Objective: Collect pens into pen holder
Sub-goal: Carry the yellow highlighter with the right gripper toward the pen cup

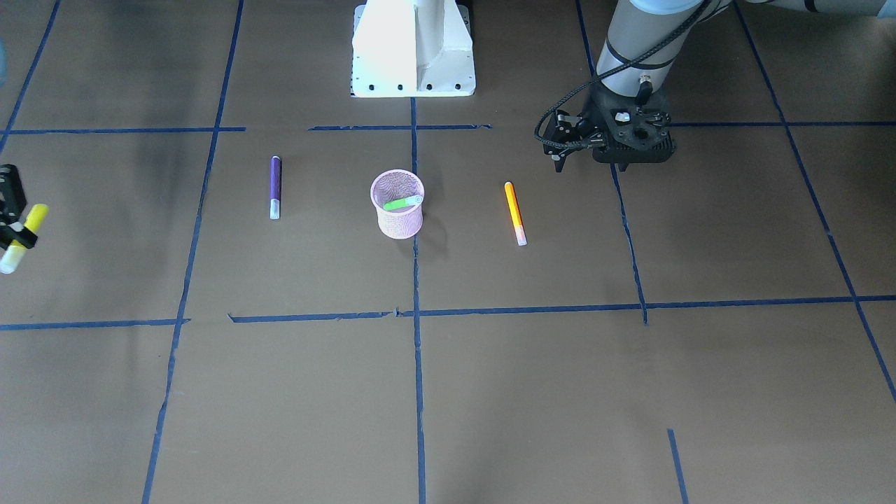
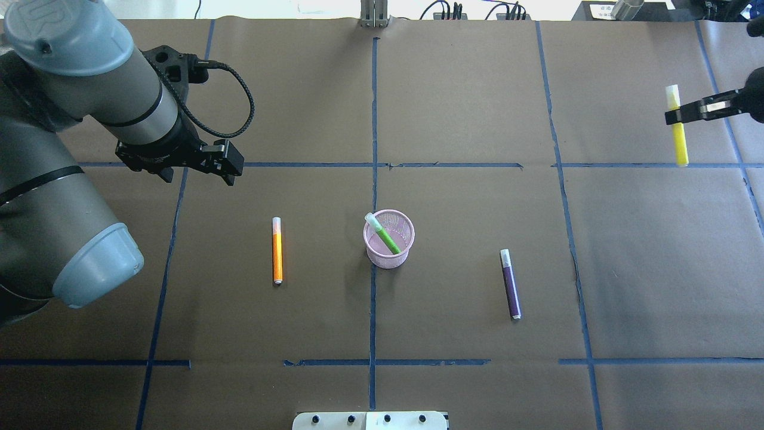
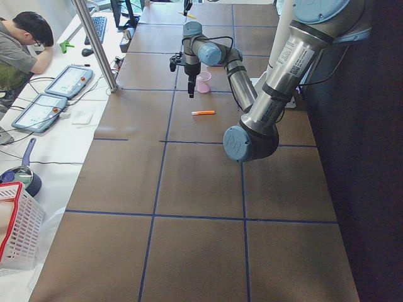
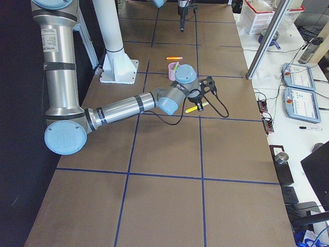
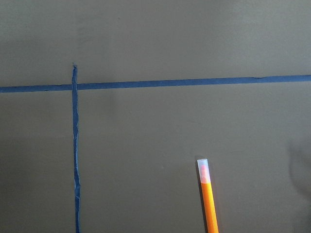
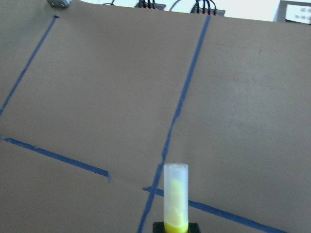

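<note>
The green pen (image 2: 388, 237) has its lower end hidden inside the cup (image 2: 388, 259). The orange pen (image 5: 209, 204) runs off the left wrist view's bottom edge. The right gripper (image 2: 681, 113), pinching a yellow pen (image 2: 680, 146), is cropped.

Left pen (image 2: 277, 251), right pen (image 2: 510, 285) flank pen holder (image 2: 391, 258) containing third pen (image 2: 387, 236).

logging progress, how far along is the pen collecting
Done: green pen leans inside the pen holder. In hand: right gripper holds a yellow pen, away from it. Still to go: orange pen and purple pen lie on the table.
</note>
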Controlling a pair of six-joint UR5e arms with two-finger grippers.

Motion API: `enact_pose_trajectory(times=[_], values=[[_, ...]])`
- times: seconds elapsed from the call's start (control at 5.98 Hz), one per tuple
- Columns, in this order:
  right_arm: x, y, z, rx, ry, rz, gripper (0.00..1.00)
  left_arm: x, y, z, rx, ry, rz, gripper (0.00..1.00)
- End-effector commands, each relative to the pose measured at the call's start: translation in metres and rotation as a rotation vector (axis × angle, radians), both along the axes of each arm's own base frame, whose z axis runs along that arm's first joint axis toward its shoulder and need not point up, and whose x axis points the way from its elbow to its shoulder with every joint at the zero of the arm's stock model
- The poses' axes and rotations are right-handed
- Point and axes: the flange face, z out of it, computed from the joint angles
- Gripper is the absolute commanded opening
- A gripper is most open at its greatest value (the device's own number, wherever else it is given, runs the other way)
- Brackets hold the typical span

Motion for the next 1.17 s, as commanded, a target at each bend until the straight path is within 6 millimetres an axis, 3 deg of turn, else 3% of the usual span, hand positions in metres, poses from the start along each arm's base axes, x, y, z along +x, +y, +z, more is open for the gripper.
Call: enact_pose_trajectory(times=[0.0,0.33,0.67,1.0], values=[[-0.091,-0.008,-0.082,0.056,-0.060,0.043,0.00,-0.010,-0.001,0.013,-0.054,0.021,0.013,1.00],[-0.213,0.027,-0.147,0.073,-0.122,0.173,0.00,-0.014,0.003,0.008,-0.055,0.036,0.018,1.00],[-0.293,0.074,-0.194,0.158,-0.136,0.201,0.00,-0.012,0.004,0.010,-0.061,0.034,0.017,1.00],[-0.345,0.126,-0.212,0.227,-0.123,0.268,0.00,-0.011,0.004,0.010,-0.062,0.033,0.018,1.00]])
